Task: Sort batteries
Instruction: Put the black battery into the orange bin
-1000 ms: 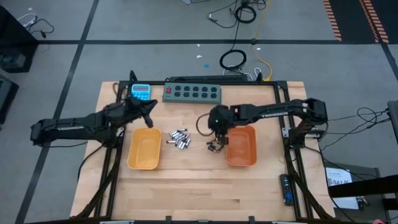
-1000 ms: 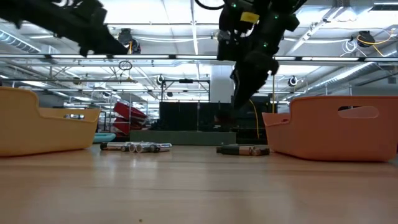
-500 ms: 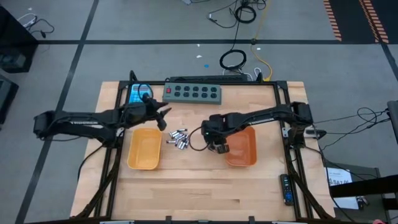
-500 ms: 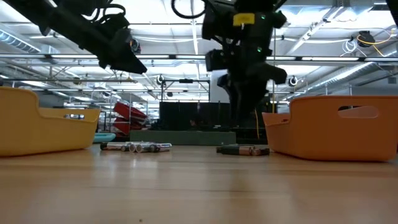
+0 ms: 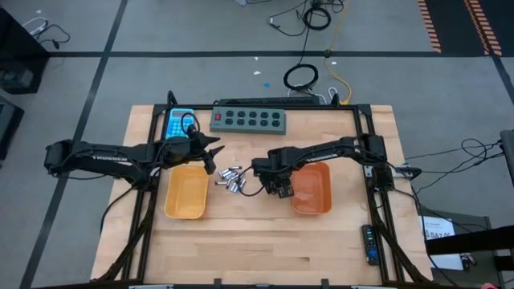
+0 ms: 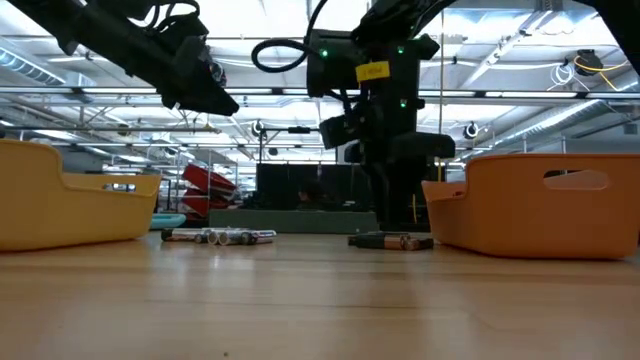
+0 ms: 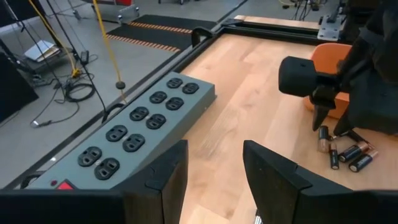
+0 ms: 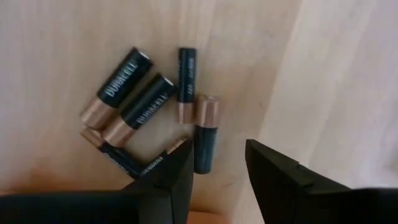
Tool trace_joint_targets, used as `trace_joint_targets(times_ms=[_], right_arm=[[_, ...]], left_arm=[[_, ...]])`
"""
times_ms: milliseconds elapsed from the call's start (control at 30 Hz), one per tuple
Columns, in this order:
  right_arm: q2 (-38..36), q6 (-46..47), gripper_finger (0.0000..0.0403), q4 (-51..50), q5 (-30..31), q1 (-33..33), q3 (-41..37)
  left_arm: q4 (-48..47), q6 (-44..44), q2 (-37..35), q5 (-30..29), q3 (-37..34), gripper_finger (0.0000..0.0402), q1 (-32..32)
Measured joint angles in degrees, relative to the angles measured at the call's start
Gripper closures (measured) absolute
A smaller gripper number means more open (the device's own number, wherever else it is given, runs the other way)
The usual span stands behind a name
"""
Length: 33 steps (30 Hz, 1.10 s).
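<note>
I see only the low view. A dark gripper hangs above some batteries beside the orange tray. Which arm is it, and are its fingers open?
Observer: It is the right gripper. The right wrist view shows its fingers apart, above the dark batteries.
Operator: How many dark batteries lie there?
Observer: At least five, with copper ends, close together on the wood beside the orange tray.
Operator: And where is the other arm?
Observer: The left gripper is open, above the table, close to the silvery batteries, and its wrist camera looks toward the power strip.
</note>
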Motion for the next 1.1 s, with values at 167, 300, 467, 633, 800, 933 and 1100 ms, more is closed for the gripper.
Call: trace_joint_targets(times_ms=[167, 300, 467, 633, 800, 933, 1100], right_arm=[[0.16, 0.62, 0.027, 0.12, 0.04, -0.07, -0.02], [0.38, 1.35, 0.027, 0.36, 0.04, -0.07, -0.02], [1.01, 2.27, 0.027, 1.03, -0.21, -0.02, -0.02], [1.37, 2.64, 0.027, 1.46, -0.23, -0.04, -0.02], [1.37, 2.81, 0.0271, 2.14, -0.25, -0.04, -0.02], [1.37, 3.27, 0.0271, 2.79, -0.25, -0.11, -0.02], [1.38, 3.26, 0.0271, 3.15, -0.23, -0.19, -0.02]], left_arm=[[0.07, 0.03, -0.02, -0.02, 0.0, 0.0236, -0.12], [0.09, 0.05, -0.02, -0.02, 0.0, 0.0236, -0.12], [0.24, 0.95, -0.02, -0.07, -0.02, 0.0236, -0.12], [0.25, 1.32, -0.02, -0.11, -0.02, 0.0236, -0.12], [0.26, 1.34, -0.02, -0.15, -0.02, 0.0236, -0.12], [0.24, 1.56, -0.02, -0.15, -0.04, 0.0236, -0.12], [0.24, 1.55, -0.02, -0.15, -0.04, 0.0236, -0.12]])
